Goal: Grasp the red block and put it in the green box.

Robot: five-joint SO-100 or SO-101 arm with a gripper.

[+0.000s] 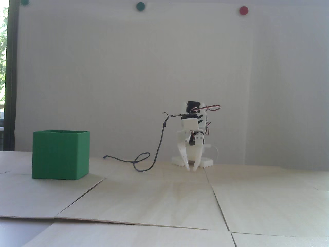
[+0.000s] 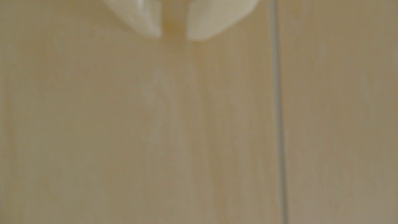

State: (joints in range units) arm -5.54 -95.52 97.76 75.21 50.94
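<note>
Green box (image 1: pixel 60 154) matte plastic; table (image 1: pixel 164 200) pale wood-grain panels; end effector (image 1: pixel 191 168) white plastic.

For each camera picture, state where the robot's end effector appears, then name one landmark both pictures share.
Fixed view: end effector right of centre, tips down at the table, right of the green box.
Wrist view: end effector at top centre, empty, a narrow gap showing.
Shared landmark: the board seam.

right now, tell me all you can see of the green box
The green box is a large matte cube with thin walls and an open top; its inside is hidden. In the fixed view it stands upright on the pale wooden table, at the left, one flat face turned toward the camera. Nothing but the table touches it. It stands well apart from the end effector.
</note>
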